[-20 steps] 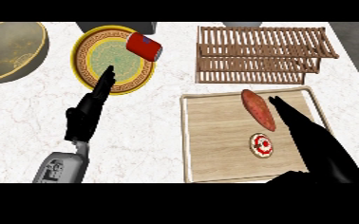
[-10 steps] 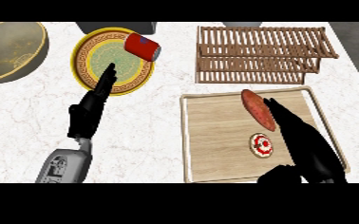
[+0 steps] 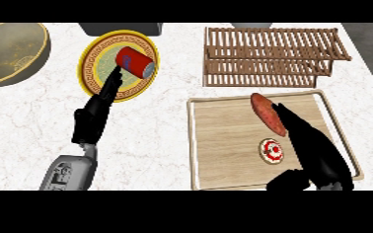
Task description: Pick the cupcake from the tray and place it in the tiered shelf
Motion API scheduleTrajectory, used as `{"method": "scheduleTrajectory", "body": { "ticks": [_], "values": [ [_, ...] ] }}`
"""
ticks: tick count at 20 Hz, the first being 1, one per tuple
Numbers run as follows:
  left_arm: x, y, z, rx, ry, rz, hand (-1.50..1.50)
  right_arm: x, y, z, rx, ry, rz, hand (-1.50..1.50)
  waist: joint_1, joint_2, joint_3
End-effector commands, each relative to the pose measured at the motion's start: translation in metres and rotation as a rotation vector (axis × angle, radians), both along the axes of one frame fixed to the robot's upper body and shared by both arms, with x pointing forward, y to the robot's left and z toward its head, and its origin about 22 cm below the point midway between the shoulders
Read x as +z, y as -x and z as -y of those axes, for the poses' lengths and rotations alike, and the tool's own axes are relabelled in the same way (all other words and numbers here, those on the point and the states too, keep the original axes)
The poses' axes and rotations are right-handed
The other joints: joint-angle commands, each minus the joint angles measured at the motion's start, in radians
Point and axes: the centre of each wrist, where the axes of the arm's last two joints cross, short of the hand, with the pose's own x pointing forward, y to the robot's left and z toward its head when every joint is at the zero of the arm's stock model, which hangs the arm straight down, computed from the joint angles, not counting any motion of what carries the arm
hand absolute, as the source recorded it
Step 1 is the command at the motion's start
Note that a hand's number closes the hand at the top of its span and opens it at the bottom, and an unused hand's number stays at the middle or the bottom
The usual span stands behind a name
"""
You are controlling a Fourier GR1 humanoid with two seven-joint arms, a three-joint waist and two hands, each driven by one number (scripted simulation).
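The cupcake [image 3: 272, 150], white frosting with red swirls, sits on the wooden tray [image 3: 218, 143] at the lower right. A reddish sweet potato [image 3: 265, 111] lies on the tray behind it. My right hand [image 3: 315, 150] is open, its straight fingers stretched over the tray just right of the cupcake, fingertips by the sweet potato; the thumb hangs near the tray's front edge. The wooden tiered shelf [image 3: 271, 57] stands behind the tray. My left hand [image 3: 94, 116] is open at the left, fingers reaching over the plate to the red can.
A yellow patterned plate [image 3: 98, 66] holds a red can [image 3: 137, 64] on its side. A large bowl [image 3: 18, 52] sits at the far left edge. A dark object [image 3: 120, 28] lies at the back.
My right hand has moved left and nearer, settling closer to the cupcake. The left hand has barely shifted.
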Motion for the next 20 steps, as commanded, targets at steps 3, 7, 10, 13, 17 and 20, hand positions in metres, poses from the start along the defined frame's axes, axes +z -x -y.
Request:
{"method": "scheduleTrajectory", "body": {
  "ticks": [3,7,10,13,17,20],
  "values": [
    [-0.017,-0.001,-0.023,-0.007,0.006,-0.01,0.0,-0.012,-0.013,-0.008,0.003,0.004,-0.031,-1.5,0.001,0.001,0.0],
    [-0.01,0.011,0.016,0.008,0.015,0.014,0.0,-0.022,-0.008,-0.013,0.033,0.023,-0.039,-1.5,0.0,0.0,0.0],
    [-0.006,0.014,0.006,0.002,0.028,-0.01,0.0,-0.026,0.007,0.002,0.11,0.078,-0.101,1.5,-0.001,-0.001,0.0],
    [-0.003,-0.006,-0.007,-0.006,0.008,-0.017,0.0,-0.028,-0.003,0.01,0.123,0.111,-0.056,1.5,-0.002,0.001,0.0],
    [0.0,0.004,-0.013,-0.006,0.0,-0.006,0.0,-0.035,0.015,-0.002,0.136,0.094,0.026,1.5,-0.001,0.0,0.0],
    [0.0,-0.009,-0.001,-0.022,0.014,-0.013,0.0,-0.032,0.003,-0.094,0.103,0.098,0.054,1.5,0.003,0.001,0.0]
  ]
}}
